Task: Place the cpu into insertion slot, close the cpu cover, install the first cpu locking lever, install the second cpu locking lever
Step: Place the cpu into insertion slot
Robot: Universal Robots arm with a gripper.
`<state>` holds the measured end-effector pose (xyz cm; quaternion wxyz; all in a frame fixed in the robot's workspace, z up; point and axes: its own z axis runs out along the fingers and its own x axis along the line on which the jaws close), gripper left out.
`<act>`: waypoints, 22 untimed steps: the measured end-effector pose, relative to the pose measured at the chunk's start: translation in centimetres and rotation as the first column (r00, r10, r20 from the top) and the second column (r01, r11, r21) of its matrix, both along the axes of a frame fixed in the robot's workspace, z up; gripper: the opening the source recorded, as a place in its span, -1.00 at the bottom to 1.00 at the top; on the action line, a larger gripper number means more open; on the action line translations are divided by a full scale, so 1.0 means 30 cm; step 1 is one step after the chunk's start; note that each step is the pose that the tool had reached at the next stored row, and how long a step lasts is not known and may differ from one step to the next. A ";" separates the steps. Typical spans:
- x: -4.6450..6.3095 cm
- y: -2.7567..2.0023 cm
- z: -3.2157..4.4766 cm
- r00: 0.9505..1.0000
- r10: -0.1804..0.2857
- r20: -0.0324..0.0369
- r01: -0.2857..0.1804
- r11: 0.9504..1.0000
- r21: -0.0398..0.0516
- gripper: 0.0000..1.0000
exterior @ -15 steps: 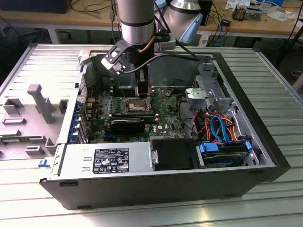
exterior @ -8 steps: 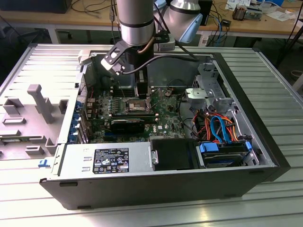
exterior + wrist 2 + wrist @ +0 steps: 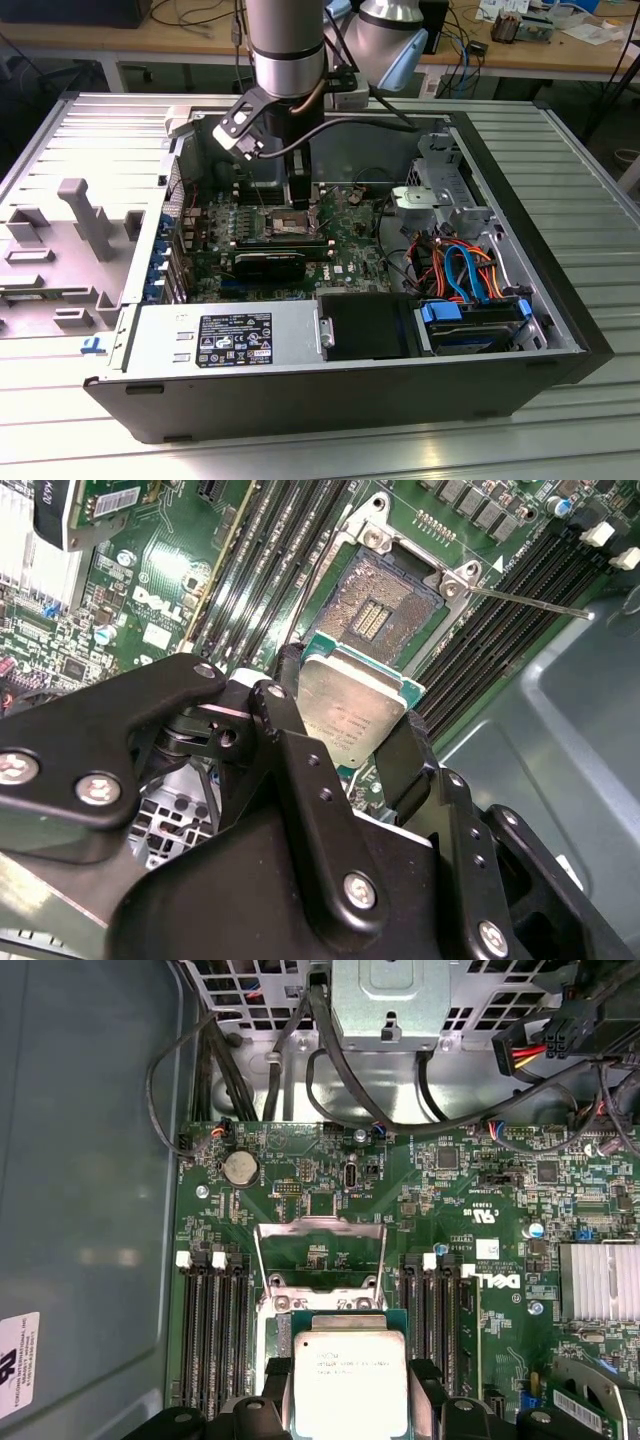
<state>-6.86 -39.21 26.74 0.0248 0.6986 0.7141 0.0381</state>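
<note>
My gripper (image 3: 349,718) is shut on the cpu (image 3: 352,708), a silvery square chip on a green base, pinched by its edges between two black fingers (image 3: 407,755). The chip hangs level just above the insertion slot (image 3: 383,604), whose dark pin field lies open inside its silver rim. In the first wrist view the cpu (image 3: 349,1380) covers most of the insertion slot (image 3: 322,1303), and the cpu cover (image 3: 320,1228) stands flipped open behind it. A thin locking lever (image 3: 530,602) sticks out unlatched beside the socket. In the exterior view the gripper (image 3: 299,196) hovers over the insertion slot (image 3: 284,222).
Long black memory slots (image 3: 275,550) flank the socket on both sides. Cable bundles (image 3: 330,1070) and a drive cage (image 3: 437,190) sit beyond the board. The computer case wall (image 3: 90,1190), a power supply (image 3: 230,340) and coloured cables (image 3: 460,265) surround the green board.
</note>
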 end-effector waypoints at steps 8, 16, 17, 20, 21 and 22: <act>-0.003 0.000 -0.022 1.000 0.000 0.000 0.000 1.000 0.000 0.09; -0.003 0.000 -0.028 1.000 0.000 0.000 0.000 1.000 0.000 0.09; -0.003 0.000 -0.029 1.000 0.000 0.000 0.000 1.000 0.000 0.09; -0.003 0.000 -0.032 1.000 0.000 0.000 0.000 1.000 0.000 0.09; -0.003 0.000 -0.032 1.000 0.000 0.000 0.000 1.000 0.000 0.09; -0.003 0.000 -0.033 1.000 0.000 0.000 0.000 1.000 0.000 0.09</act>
